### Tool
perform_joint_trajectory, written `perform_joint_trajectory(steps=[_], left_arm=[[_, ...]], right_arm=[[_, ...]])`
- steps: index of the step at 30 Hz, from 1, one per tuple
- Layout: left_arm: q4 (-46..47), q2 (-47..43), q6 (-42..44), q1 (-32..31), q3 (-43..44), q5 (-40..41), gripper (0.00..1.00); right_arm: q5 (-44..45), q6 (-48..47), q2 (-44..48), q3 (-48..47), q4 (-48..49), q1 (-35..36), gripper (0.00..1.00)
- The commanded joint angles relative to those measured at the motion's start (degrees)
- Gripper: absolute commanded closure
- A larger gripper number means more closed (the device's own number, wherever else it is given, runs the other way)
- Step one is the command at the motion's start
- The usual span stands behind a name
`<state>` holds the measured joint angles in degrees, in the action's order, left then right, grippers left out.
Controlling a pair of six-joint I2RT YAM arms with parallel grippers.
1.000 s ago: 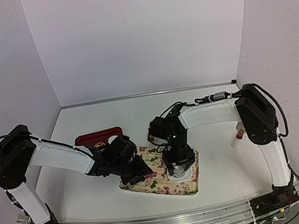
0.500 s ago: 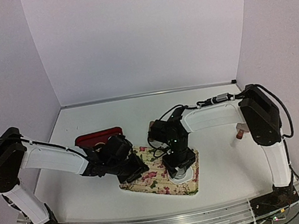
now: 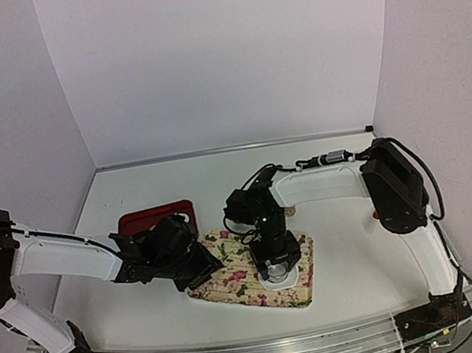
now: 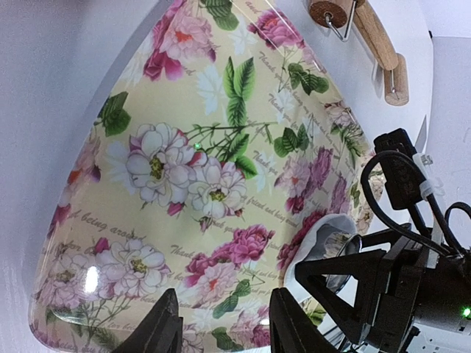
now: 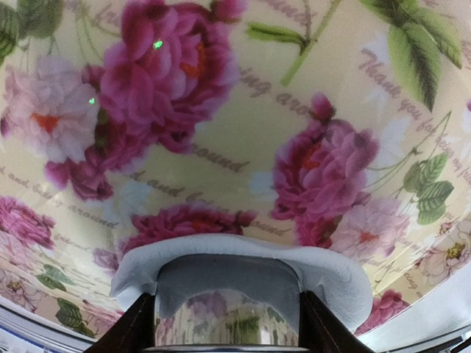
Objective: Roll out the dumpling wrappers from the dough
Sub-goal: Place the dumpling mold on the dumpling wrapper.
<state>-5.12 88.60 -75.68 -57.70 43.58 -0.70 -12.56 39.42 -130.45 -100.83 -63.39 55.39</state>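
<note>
Arms shifted left; right gripper [image 3: 276, 266] clamps ring [image 5: 228, 312] half-hiding dough [image 5: 335, 283]; left gripper [image 4: 224, 312] half-open.

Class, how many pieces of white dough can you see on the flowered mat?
1. The flattened dough lies at the flowered mat's near right part, under the metal ring cutter held by the right gripper. More may be hidden beneath the arms.

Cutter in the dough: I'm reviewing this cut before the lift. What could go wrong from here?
The dough hugs the cutter held by the right tool; it may stick and lift with it. The dough lies near the edge of the mat, and the left tool is only at the opposite corner, so the mat might shift.
</note>
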Motion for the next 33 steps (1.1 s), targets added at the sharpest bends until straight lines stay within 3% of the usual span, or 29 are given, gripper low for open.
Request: perform_joint_trajectory(steps=[1,5,8,16,23,33], left_arm=[[-0.3,-1.7,0.8,0.5,0.3,1.2,0.59],[-1.4,-1.0,2.3,0.6,2.2,1.4,0.59],[-2.3,-1.1,3.1,0.6,3.4,1.9,0.58],[-4.3,-2.3,3.4,0.6,3.9,3.0,0.57],[-5.8,-3.7,3.5,0.5,3.8,4.0,0.56],[-9.5,-7.1,7.4,0.1,5.0,7.7,0.49]], right_arm=[[3.3,2.7,-9.6,2.1,8.4,1.0,1.00],[3.7,1.4,-7.8,0.9,7.1,1.0,0.96],[4.5,0.8,-5.2,0.5,5.9,1.0,0.78],[6.6,-0.3,-0.2,-4.4,1.3,1.0,0.51],[6.5,-1.0,3.8,-5.8,-1.4,1.0,0.33],[6.5,-2.1,14.6,-4.3,-3.6,0.8,0.18]])
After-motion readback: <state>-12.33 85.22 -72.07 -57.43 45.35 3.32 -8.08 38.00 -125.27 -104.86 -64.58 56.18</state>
